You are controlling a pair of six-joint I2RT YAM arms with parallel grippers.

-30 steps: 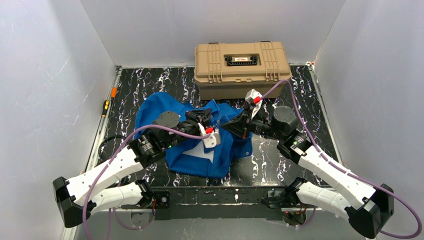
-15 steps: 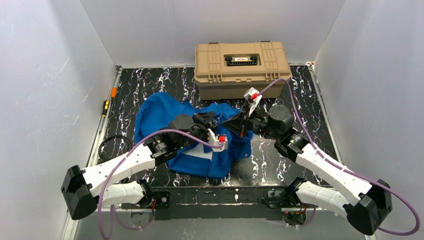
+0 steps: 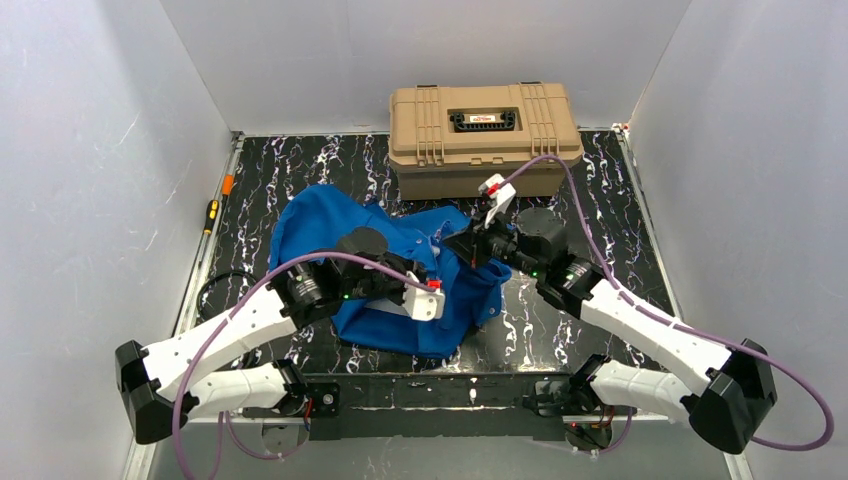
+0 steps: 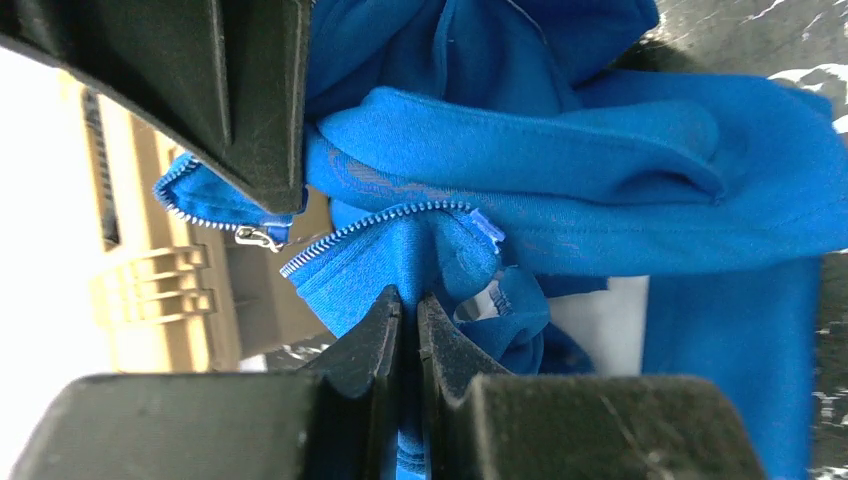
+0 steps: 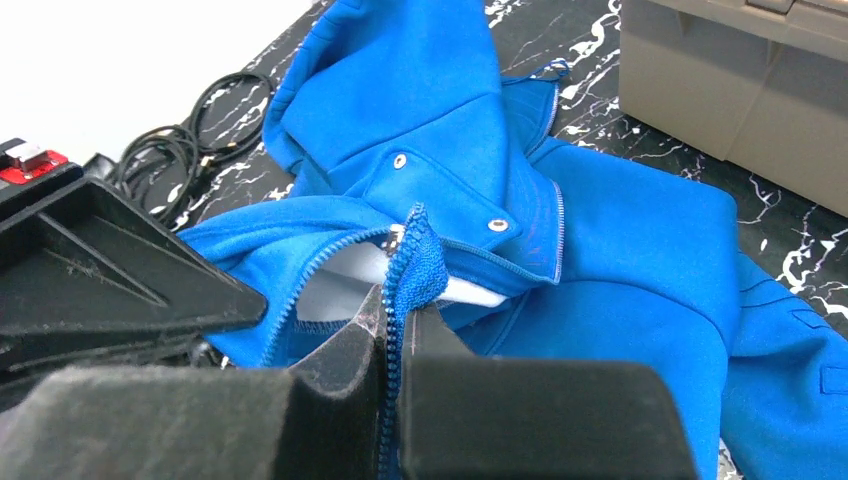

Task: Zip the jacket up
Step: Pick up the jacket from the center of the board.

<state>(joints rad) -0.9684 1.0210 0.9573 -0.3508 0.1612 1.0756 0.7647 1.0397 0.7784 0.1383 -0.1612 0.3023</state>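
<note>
The blue jacket [image 3: 330,215] lies crumpled in the middle of the black marbled table, its front open and pale lining showing. My left gripper [image 4: 410,300] is shut on a fold of blue fabric just below one row of zipper teeth [image 4: 380,220]. My right gripper [image 5: 397,305] is shut on the other zipper edge, whose teeth run down between the fingers. In the top view the left gripper [image 3: 430,265] and right gripper [image 3: 458,245] meet close together over the jacket's right side. A small metal zipper pull [image 4: 258,237] hangs by the right gripper's finger.
A tan hard case [image 3: 483,135] stands at the back, just behind the right arm. A screwdriver [image 3: 212,213] and an orange item [image 3: 228,184] lie along the left edge, with a black cable [image 3: 215,290] beside the left arm. White walls close in three sides.
The right gripper has moved left and slightly back with its zipper edge. The left gripper swung right, then settled nearer the front, still holding fabric. Both grippers now sit closer together.
</note>
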